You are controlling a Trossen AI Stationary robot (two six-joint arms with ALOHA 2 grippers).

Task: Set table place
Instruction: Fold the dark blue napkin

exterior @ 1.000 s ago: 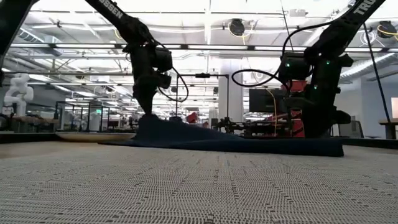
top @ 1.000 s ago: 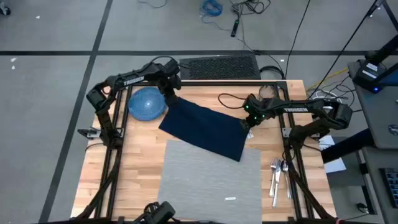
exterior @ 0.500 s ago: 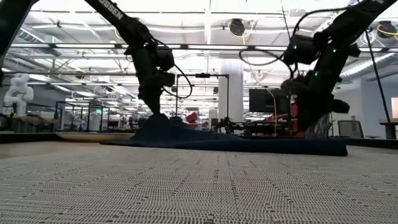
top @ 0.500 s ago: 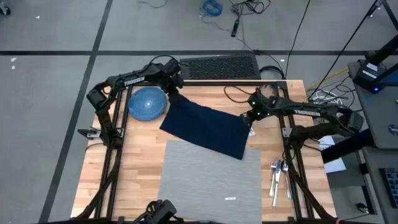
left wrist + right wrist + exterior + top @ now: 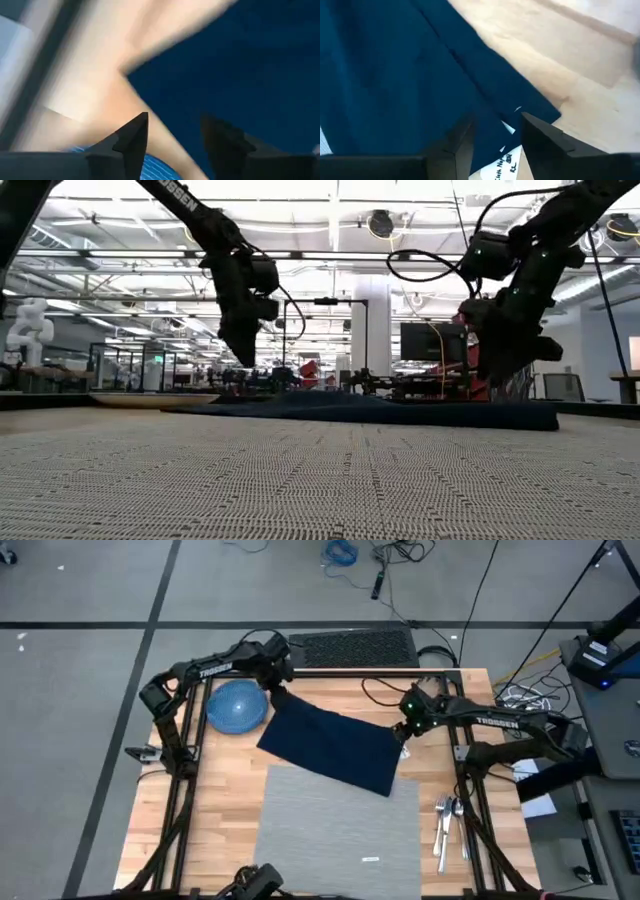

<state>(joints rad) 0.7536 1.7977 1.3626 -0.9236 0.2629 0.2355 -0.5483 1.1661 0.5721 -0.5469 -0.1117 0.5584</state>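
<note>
Taking the dark navy napkin (image 5: pixel 335 745) as the landmark, the blue dish (image 5: pixel 236 706) sits on the table (image 5: pixel 225 805) just to the left of the napkin's far left corner, close to it but, as far as the high view shows, not on it. The left gripper (image 5: pixel 277 690) hangs just above that same far left corner; in the left wrist view its two fingers stand apart with nothing between them, and the cloth lies flat on the right of the view. The napkin itself is spread flat at an angle, and its near edge overlaps the far edge of the grey placemat (image 5: pixel 340 830), which lies nearer the front of the table than the napkin. At the right corner of the napkin is the right gripper (image 5: pixel 402 730), a little above the cloth; in the right wrist view its fingers are also parted and empty, over the corner where a white label (image 5: pixel 507 160) shows. To the right of the napkin and nearer the front, the cutlery (image 5: pixel 447 825) waits on the wood beside the placemat. I judge that the napkin step is in hand, with the cloth let go and lying crooked over the mat. The next move probably calls for taking hold of the napkin again at its corners.
</note>
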